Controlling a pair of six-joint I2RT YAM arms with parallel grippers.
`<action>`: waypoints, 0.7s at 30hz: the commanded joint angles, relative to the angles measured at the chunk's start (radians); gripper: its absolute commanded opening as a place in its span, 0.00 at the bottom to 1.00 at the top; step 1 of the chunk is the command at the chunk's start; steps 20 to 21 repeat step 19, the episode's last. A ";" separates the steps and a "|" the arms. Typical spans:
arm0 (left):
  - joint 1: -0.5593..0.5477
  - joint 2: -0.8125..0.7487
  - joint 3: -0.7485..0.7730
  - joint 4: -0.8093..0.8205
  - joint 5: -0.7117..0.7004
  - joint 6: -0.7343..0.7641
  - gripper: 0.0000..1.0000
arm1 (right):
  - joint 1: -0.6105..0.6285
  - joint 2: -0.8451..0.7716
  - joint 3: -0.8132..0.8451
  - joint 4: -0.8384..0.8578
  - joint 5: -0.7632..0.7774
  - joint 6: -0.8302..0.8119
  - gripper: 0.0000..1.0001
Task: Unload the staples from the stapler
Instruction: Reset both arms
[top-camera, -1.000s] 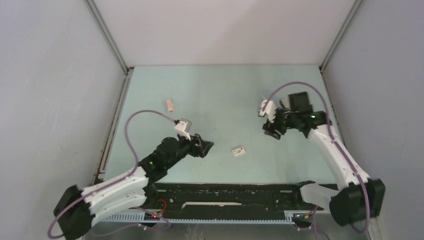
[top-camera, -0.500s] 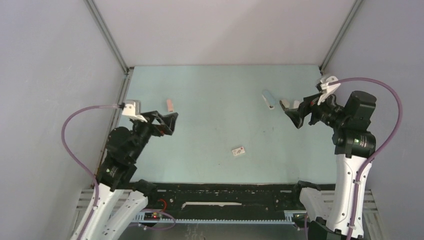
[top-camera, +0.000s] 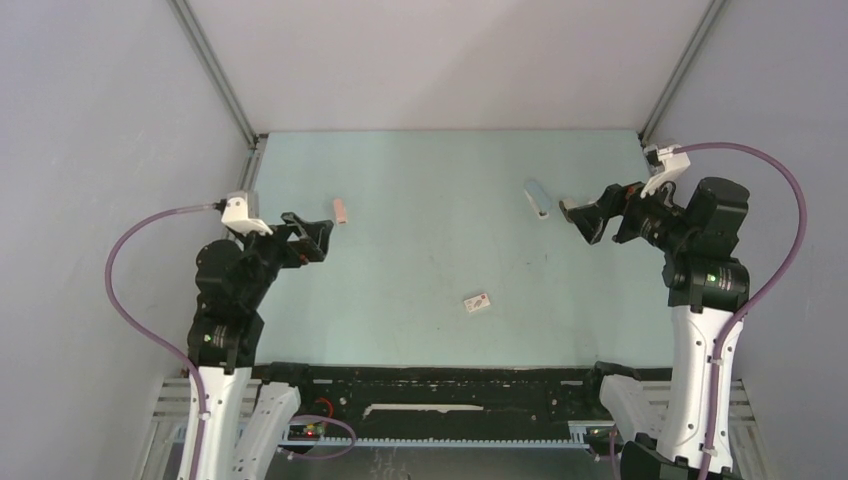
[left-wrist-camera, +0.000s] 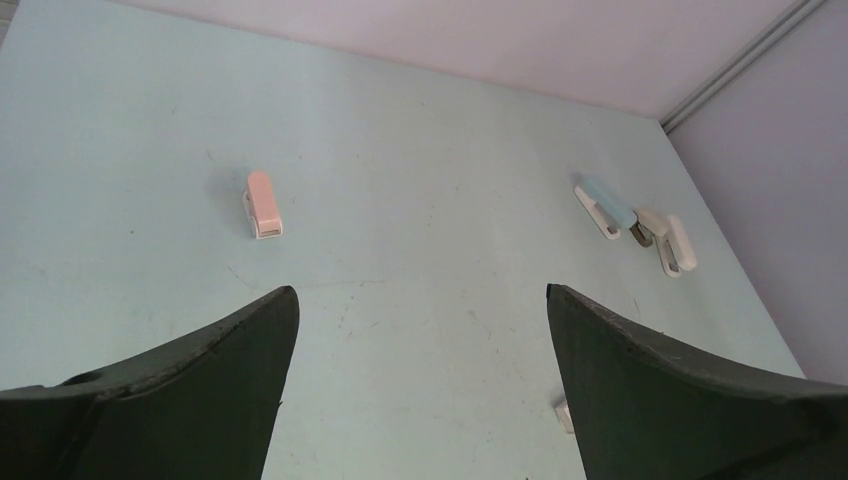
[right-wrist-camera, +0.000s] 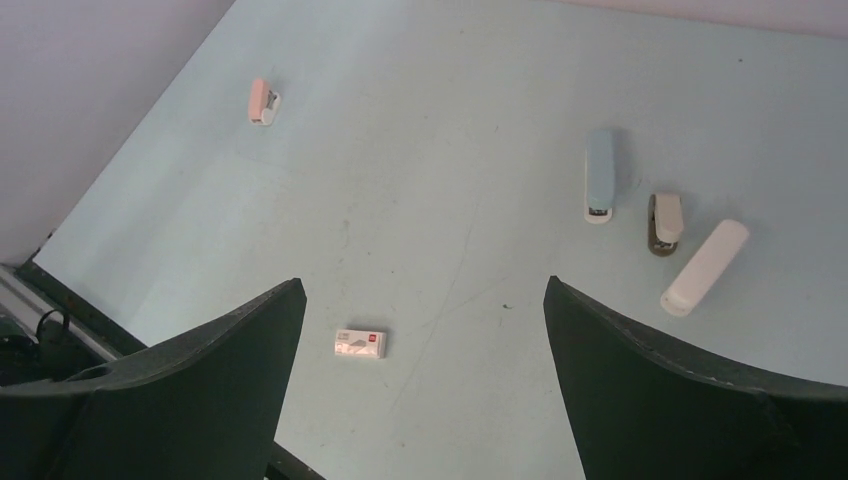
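Four staplers lie on the pale green table. A pink stapler (top-camera: 341, 210) lies at the back left and also shows in the left wrist view (left-wrist-camera: 264, 203). A blue stapler (top-camera: 537, 198) lies at the back right, with a white stapler (right-wrist-camera: 705, 266) and a small white-and-dark one (right-wrist-camera: 665, 222) beside it. I cannot make out any silver-grey staples. My left gripper (top-camera: 318, 238) is open, empty and raised near the pink stapler. My right gripper (top-camera: 580, 222) is open, empty and raised just right of the blue stapler.
A small white-and-red block (top-camera: 477, 302) lies on the table's near middle and shows in the right wrist view (right-wrist-camera: 360, 343). Grey walls close the table at left, right and back. A black rail (top-camera: 450, 385) runs along the near edge.
Both arms have pulled back from the table's middle and risen toward their own sides. The blue stapler, covered by the right gripper a second ago, now lies uncovered.
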 joint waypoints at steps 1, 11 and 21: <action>0.008 -0.020 0.035 -0.008 0.018 0.022 1.00 | 0.008 -0.015 0.027 0.028 0.059 0.088 1.00; 0.009 -0.016 0.049 -0.019 0.033 0.023 1.00 | -0.020 -0.052 0.018 0.060 0.038 0.130 1.00; 0.009 -0.017 0.048 -0.029 0.036 0.029 1.00 | -0.058 -0.050 0.003 0.073 -0.002 0.129 1.00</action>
